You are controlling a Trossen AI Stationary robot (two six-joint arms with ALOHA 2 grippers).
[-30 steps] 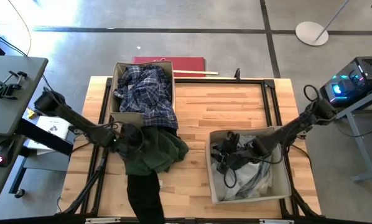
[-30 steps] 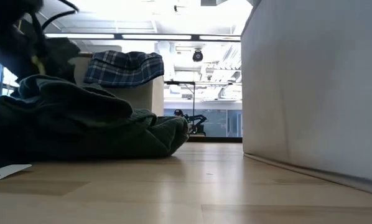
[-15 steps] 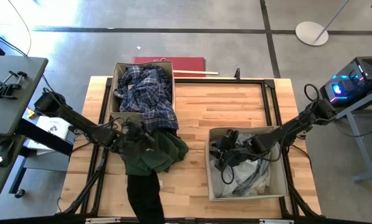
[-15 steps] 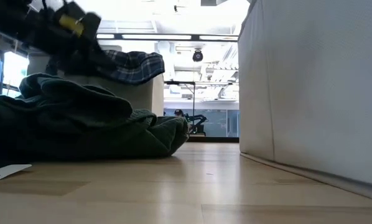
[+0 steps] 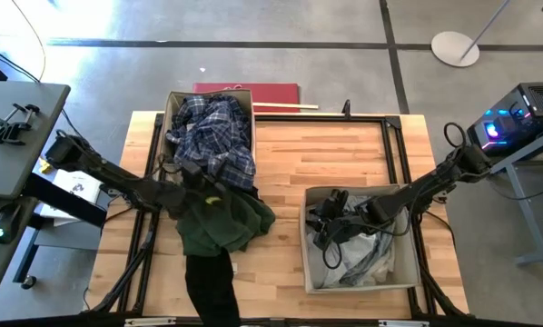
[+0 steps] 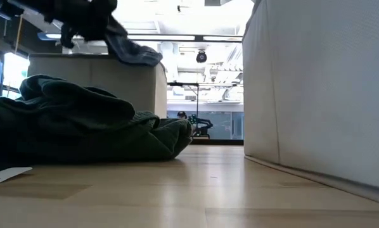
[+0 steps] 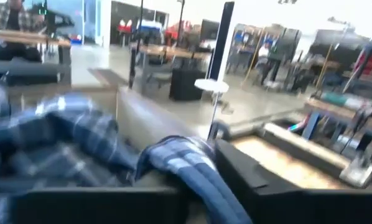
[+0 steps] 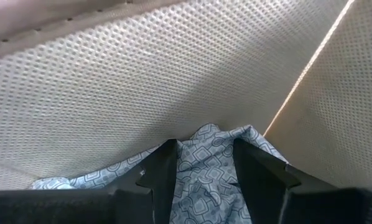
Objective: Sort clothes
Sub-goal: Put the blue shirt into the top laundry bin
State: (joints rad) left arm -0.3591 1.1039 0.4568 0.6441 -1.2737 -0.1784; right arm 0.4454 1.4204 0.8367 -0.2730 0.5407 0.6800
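Observation:
The blue-and-white plaid shirt (image 5: 212,136) fills the left beige box (image 5: 172,102) and spills over its near wall. My left gripper (image 5: 199,179) is just above that wall, shut on the shirt's overhanging part. A dark green garment (image 5: 224,222) lies heaped on the table before the box, and a black one (image 5: 208,286) reaches over the near edge. My right gripper (image 5: 321,227) is down inside the right beige box (image 5: 415,272), part open around a pale patterned garment (image 8: 204,152) among white and grey clothes (image 5: 367,259). My left gripper pinches a fold of the plaid shirt's overhanging part (image 7: 181,158) between its two fingers, coming from the table's left. The fold (image 6: 134,52) is raised above the box wall and its end hangs below the fingers; the rest lies in the box. My right gripper has a pale blue-and-white patterned fold (image 8: 206,167) between its two fingers (image 8: 162,174), close to the box's inner wall. The fingers slant down into the box from the table's right. The rest of the garment lies in the box.
The dark green heap (image 6: 82,123) lies on the table between the boxes' near sides, with a white tag (image 6: 6,174) before it. The right box's wall (image 6: 316,95) stands close by. Bare wood (image 5: 326,154) lies between and behind the boxes; a black frame (image 5: 394,136) runs round it.
My left gripper has gone up and toward the far edge, from over the dark green heap to the left box's near wall, and has shut on the plaid shirt's overhanging part, which is now lifted off the wall. The right box has slid slightly toward the table's left.

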